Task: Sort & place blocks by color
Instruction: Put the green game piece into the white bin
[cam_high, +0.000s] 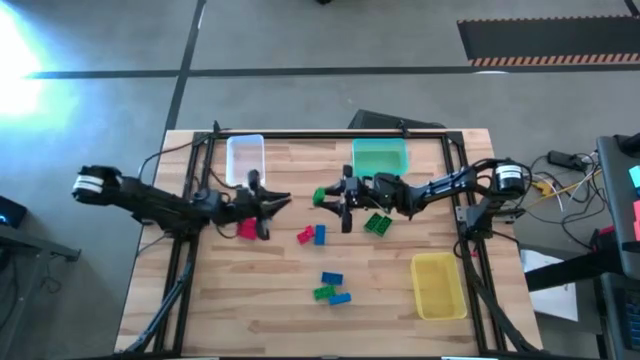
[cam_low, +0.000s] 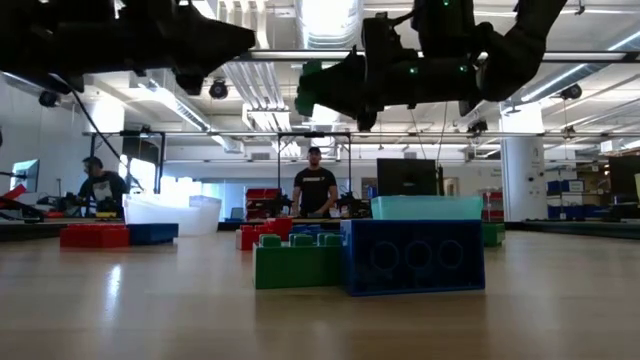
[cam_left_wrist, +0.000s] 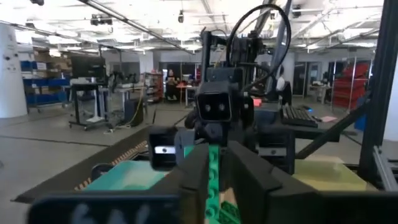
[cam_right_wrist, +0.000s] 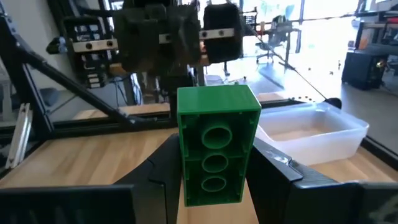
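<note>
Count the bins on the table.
3. The clear bin sits by the left arm, the teal bin by the right arm, and the yellow bin stands alone towards the right-side corner. None seems hidden.

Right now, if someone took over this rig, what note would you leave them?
Right gripper: fingers shut on a green block, raised near the teal bin.
Left gripper: raised near the clear bin, a red block beside it.
Loose mid-table: red-blue pair, two more green blocks, blue-green-blue cluster.
Done: nothing visible in clear or yellow bin.
Left: bin the held green, then all the rest.
</note>
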